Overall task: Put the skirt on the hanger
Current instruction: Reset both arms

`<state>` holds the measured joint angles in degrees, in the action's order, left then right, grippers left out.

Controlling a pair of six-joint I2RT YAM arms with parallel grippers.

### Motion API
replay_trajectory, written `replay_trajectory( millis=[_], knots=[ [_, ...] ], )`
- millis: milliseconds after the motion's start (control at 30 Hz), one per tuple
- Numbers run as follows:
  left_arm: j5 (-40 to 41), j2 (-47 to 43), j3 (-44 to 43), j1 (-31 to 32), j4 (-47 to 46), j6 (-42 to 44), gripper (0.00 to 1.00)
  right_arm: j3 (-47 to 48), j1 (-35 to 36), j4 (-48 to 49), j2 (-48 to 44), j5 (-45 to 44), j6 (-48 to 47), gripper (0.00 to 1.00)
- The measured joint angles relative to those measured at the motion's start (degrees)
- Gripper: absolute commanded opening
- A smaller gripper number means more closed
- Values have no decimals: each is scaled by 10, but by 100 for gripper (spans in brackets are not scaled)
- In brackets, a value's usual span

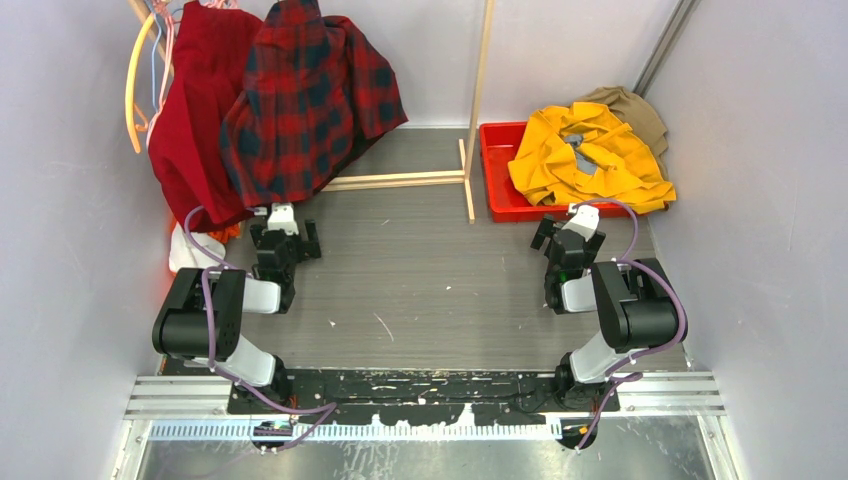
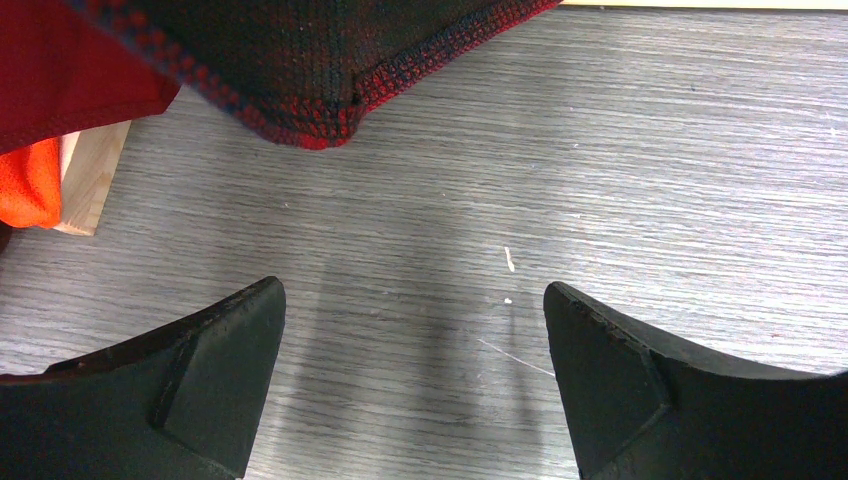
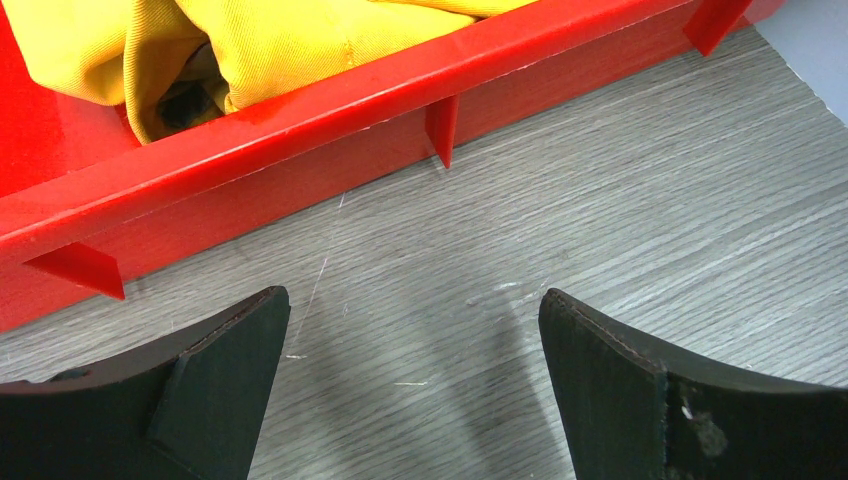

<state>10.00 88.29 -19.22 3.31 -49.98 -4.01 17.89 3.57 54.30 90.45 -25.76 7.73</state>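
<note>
- Two grippers stand with their jaws wide apart and nothing between them. The left gripper (image 2: 415, 310) and the right gripper (image 3: 412, 310) each hover low over the bare grey table (image 1: 420, 270).
- Just ahead of the left gripper's fingers (image 2: 215, 370) hangs the hem corner of a red-and-black plaid shirt (image 1: 310, 100), clear of both fingers.
- To the left of that hem, the left wrist view shows a wooden foot (image 2: 95, 175) resting on the surface, with a scrap of orange fabric (image 2: 25, 185) against it.
- The skirt (image 1: 195, 110) hangs at the far-left corner of the surface. It is partly covered on its right side by the plaid shirt, and its hem drops low beside the left gripper.
- The hanger (image 1: 130, 90) shows as a pale curved strip just left of the skirt, by the left wall. Whether it touches the skirt cannot be told.
- A light wooden rack frame (image 1: 475, 100) rises at the far edge, near the middle.
- Just ahead of the right gripper sits a red bin (image 3: 300, 130) at the far-right corner. It holds a crumpled yellow garment (image 1: 590, 160), with a brown garment (image 1: 625, 105) behind that.
</note>
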Motion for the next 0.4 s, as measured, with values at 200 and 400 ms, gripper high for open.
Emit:
replay_trajectory(
  millis=[200, 400],
  knots=[
    [0, 0, 0, 0, 0, 0, 100, 0, 0, 0, 0, 0, 0, 100],
    [0, 0, 0, 0, 0, 0, 99, 6, -9, -14, 0, 19, 3, 100]
  ],
)
